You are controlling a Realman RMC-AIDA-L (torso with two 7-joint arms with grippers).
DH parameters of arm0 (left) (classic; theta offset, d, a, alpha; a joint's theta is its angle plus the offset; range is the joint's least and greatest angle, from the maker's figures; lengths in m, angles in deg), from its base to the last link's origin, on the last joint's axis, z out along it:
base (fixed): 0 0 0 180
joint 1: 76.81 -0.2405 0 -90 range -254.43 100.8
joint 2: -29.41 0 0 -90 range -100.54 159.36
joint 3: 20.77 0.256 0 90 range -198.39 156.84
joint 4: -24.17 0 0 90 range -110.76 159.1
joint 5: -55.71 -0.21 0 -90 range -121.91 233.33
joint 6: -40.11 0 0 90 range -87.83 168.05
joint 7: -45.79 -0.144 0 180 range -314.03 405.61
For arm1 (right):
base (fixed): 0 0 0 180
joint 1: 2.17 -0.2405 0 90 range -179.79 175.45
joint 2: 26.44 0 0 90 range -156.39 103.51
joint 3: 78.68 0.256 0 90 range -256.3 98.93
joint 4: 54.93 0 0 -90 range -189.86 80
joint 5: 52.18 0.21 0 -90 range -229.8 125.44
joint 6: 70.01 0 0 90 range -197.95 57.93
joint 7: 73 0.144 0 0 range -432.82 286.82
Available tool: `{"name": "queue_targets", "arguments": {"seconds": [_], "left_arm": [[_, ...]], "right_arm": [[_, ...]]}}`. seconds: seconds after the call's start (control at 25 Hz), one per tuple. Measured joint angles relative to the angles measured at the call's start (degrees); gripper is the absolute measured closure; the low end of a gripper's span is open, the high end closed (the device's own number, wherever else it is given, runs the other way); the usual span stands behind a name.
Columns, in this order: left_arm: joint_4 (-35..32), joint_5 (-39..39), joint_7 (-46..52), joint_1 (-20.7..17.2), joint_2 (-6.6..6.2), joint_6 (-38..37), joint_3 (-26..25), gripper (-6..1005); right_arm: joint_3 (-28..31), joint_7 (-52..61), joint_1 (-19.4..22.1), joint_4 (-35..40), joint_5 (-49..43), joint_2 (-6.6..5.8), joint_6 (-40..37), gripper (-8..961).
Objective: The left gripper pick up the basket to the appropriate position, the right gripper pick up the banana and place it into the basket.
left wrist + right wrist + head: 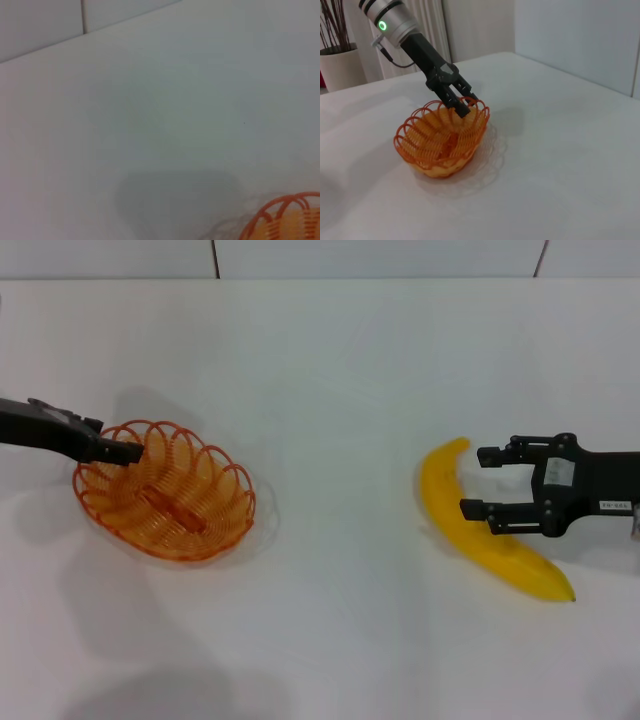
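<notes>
The orange wire basket (238,502) is at the left of the white table. It also shows in the right wrist view (415,150), and a bit of its rim shows in the left wrist view (287,210). My left gripper (126,452) is open at the basket's far left rim, as the head view shows. I cannot tell whether the basket is off the table. The yellow banana (452,495) lies at the right. My right gripper (482,482) is open over its middle, with one finger (478,508) across the banana.
The white table (340,390) ends at a tiled wall at the back. In the right wrist view a potted plant (337,60) and a curtain stand beyond the table's far side.
</notes>
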Motion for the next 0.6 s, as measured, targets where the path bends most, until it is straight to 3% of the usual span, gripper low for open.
{"name": "queue_targets", "arguments": {"seconds": [0.6], "left_arm": [[0.0, -0.3, 0.1, -0.2, 1.15, 0.9, 2.2, 297]], "right_arm": [[0.0, 0.6, -0.1, 0.0, -0.2, 0.0, 0.0, 190]]}}
